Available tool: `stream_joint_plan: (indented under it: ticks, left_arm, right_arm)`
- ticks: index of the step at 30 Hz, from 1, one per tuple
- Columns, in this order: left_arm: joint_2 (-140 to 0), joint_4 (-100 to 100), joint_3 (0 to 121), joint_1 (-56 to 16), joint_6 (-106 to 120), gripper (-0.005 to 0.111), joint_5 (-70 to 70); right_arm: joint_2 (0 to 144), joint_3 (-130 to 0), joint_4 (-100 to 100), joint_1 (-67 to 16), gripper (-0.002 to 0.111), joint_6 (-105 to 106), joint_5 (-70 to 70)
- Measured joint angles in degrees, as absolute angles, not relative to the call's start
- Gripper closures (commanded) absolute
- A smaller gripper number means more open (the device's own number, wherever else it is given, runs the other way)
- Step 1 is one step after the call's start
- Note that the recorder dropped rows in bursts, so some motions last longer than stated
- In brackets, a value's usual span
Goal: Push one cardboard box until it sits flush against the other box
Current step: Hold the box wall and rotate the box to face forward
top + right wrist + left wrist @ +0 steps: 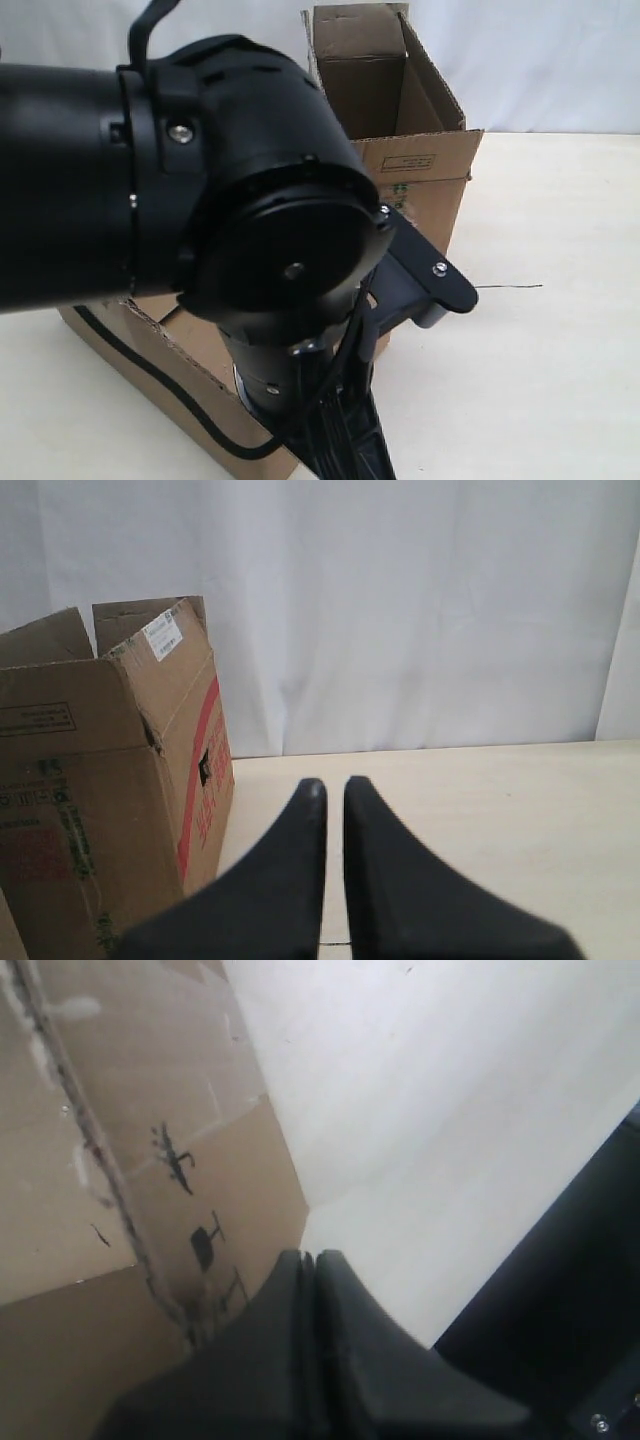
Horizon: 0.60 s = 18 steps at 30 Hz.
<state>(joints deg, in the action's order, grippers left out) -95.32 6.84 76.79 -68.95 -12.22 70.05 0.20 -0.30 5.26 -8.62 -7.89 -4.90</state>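
Note:
The wide, low cardboard box point(150, 365) lies at the lower left of the exterior view, mostly hidden behind my left arm point(250, 230). In the left wrist view its side with black handling symbols point(200, 1245) is right beside my left gripper point(308, 1256), which is shut and empty, with its tips well above the box's lower edge. The other box point(400, 110), tall with upright flaps, stands behind at centre. The arm hides where the two boxes meet. My right gripper point(330, 783) hangs to the right of the tall box point(110, 780), its fingers nearly together and holding nothing.
A pale table point(560, 330) stretches to the right of the boxes. A white curtain point(400, 610) hangs behind the table. A black cable point(150, 385) from my left arm drapes across the wide box.

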Motion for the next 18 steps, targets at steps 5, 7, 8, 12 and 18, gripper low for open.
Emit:
stream_joint_plan:
  ticks: [5, 7, 8, 12, 18]
  left_arm:
    - [-95.32, 7.36, 76.79, -68.95, -12.17, 0.107, 70.05]
    - [-95.32, 8.32, 76.79, -68.95, -12.17, 0.107, 70.05]
    - [-95.32, 8.72, 76.79, -68.95, -12.17, 0.107, 70.05]
    - [-95.32, 8.96, 76.56, -69.07, -12.17, 0.107, 70.05]
    - [-95.32, 9.48, 71.72, -69.21, -13.18, 0.107, 69.79]
  right_arm:
    - [0.20, -0.30, 5.26, -8.62, 0.103, -7.89, -4.90]
    - [0.20, -0.30, 5.26, -8.62, 0.103, -7.89, -4.90]
    - [0.20, -0.30, 5.26, -8.62, 0.103, -7.89, -4.90]
    - [0.20, -0.30, 5.26, -8.62, 0.103, -7.89, -4.90]
    - [0.20, -0.30, 5.26, -8.62, 0.103, -7.89, -4.90]
